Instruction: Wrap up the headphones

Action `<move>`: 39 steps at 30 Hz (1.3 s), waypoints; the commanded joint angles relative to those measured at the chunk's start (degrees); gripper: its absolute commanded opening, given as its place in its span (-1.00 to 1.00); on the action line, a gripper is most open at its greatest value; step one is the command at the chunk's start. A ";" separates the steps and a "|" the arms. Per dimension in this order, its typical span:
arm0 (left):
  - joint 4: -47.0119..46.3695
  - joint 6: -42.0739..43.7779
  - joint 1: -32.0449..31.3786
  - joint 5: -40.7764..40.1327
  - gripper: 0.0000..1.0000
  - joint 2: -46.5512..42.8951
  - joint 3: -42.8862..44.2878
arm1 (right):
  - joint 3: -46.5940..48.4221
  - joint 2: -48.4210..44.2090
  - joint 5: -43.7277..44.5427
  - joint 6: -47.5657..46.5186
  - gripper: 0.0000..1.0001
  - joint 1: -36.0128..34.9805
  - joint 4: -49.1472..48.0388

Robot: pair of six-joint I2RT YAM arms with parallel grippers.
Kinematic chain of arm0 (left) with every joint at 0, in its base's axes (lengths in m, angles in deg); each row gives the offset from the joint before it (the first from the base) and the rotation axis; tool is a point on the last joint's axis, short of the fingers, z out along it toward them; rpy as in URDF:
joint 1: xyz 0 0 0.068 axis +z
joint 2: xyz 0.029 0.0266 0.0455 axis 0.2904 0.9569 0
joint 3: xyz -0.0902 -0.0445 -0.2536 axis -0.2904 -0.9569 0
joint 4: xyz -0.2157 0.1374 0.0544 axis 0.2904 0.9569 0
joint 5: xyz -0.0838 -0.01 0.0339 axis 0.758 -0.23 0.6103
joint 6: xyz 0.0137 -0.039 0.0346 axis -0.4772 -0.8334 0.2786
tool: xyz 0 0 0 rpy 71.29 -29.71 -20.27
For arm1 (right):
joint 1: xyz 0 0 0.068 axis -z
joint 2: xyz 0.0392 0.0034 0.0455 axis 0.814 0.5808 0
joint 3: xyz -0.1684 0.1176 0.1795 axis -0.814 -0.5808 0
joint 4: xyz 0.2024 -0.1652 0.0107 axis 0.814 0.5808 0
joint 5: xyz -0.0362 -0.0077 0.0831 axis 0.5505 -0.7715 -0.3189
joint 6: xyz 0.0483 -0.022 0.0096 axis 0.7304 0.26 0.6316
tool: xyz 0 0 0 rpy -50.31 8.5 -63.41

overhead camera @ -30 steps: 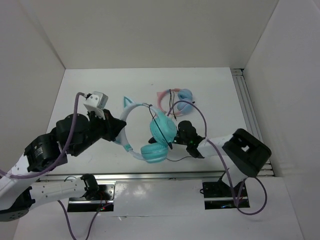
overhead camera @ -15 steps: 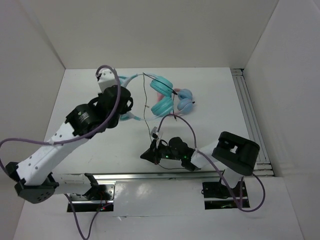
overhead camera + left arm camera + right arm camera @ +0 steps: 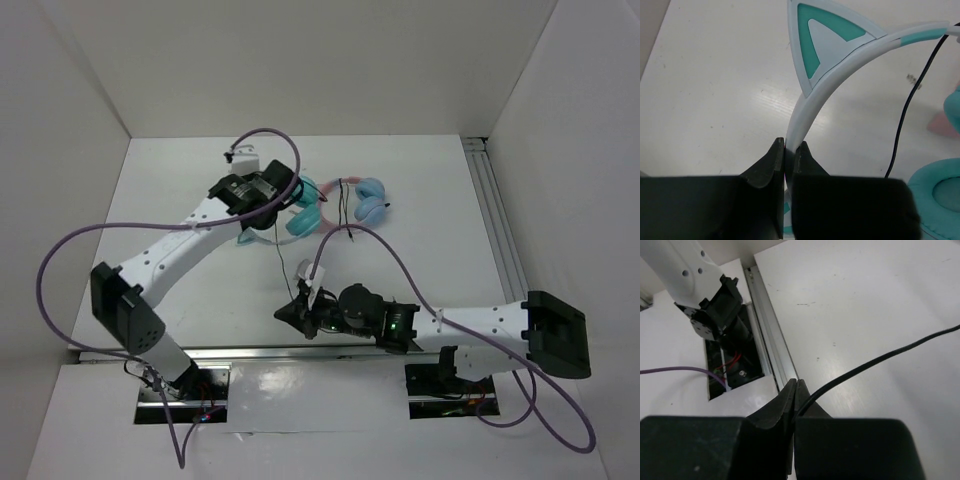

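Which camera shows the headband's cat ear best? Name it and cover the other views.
Left wrist. The cat ear fills the upper frame, pale with a teal centre, on the headband pinched by the left gripper. In the top view an ear is small but can be made out. The right wrist shows only black cord, no ear.

Clearance around the headphones (image 3: 304, 222). Right: the pink-banded pair (image 3: 366, 200) lies just beside them and bars that side; beyond it the table (image 3: 440, 240) is bare up to the rail (image 3: 488, 205). Near side: the black cord (image 3: 283, 262) runs down to the right gripper (image 3: 292, 314). Left: the left arm (image 3: 175, 250) slants across. Far side: bare table.
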 commanded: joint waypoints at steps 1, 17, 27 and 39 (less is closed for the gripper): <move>7.81 -2.05 -2.33 -5.55 -1.00 5.69 6.25 | 6.63 -4.47 7.00 -7.51 -1.00 -1.69 14.72; -1.09 12.79 -14.20 16.41 -1.00 -3.77 -17.54 | 19.92 -17.12 45.51 -15.97 -1.00 -2.76 46.31; -1.03 17.21 -19.29 22.57 -1.00 -15.91 -23.79 | 17.28 -18.36 54.32 -27.12 -0.99 3.36 30.23; 6.19 15.09 -23.70 23.97 -1.00 -25.05 -19.05 | 22.73 -6.33 1.78 -18.86 -0.74 41.27 28.55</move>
